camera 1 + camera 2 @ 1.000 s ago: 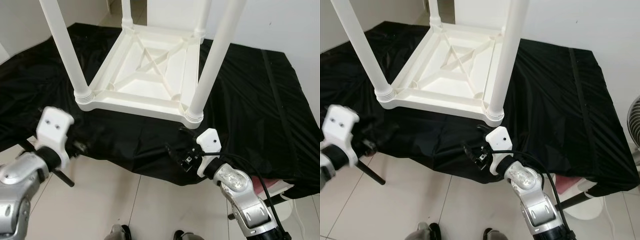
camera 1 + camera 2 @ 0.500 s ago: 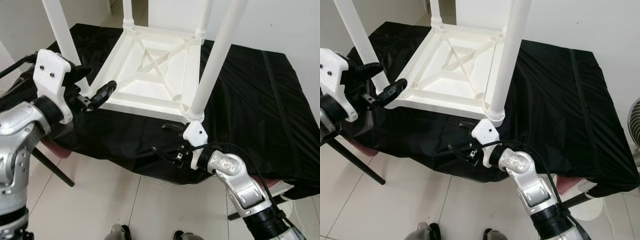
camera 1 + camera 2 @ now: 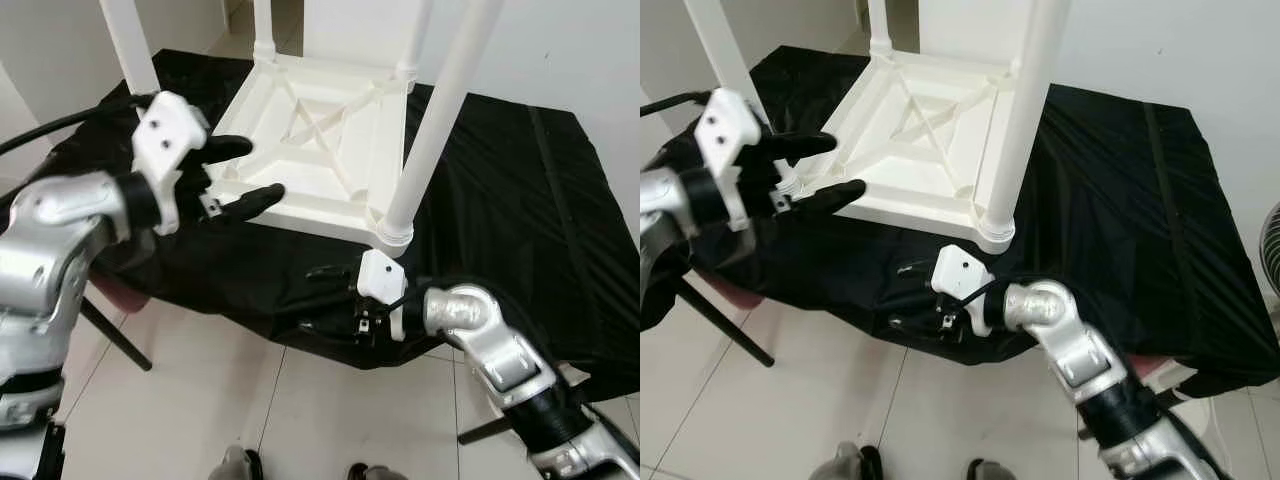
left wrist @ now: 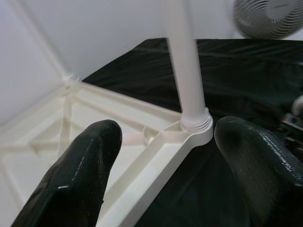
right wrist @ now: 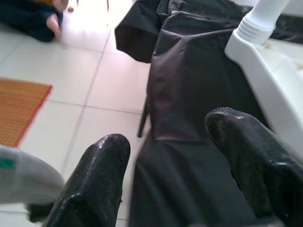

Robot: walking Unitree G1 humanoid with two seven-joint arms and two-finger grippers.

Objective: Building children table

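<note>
The left gripper hovers with fingers spread at the near left corner of the upturned table, which rests legs-up on a black cloth. The left wrist view shows a blurred fan beyond one leg. The right gripper, fingers parted and holding nothing, hangs over the cloth's front edge; bare floor lies below it
</note>
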